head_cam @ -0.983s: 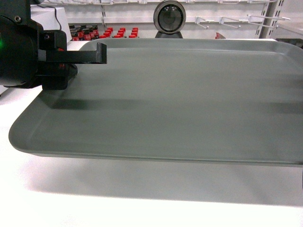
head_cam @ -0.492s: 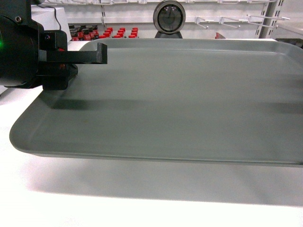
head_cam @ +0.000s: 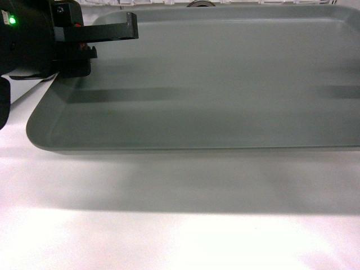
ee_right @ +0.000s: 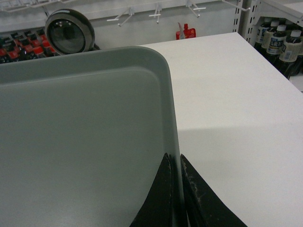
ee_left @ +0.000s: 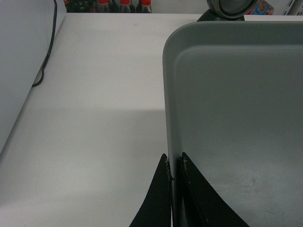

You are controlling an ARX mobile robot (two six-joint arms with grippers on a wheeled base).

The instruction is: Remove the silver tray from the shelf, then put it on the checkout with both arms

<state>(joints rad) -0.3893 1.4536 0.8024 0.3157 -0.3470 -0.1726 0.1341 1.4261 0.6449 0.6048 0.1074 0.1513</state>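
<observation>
White and plain, the wide checkout surface lies under our large matte grey-silver metal tray, which hangs just above it — shadow beneath. We pinch its left rim with the left hand, its right rim with the right hand.

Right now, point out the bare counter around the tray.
Bare white checkout lies left of the silver tray, out to the black cable. More lies right of it, toward the bottles. The scanner crowds the far edge. Left hand and right hand clamp the rims.
</observation>
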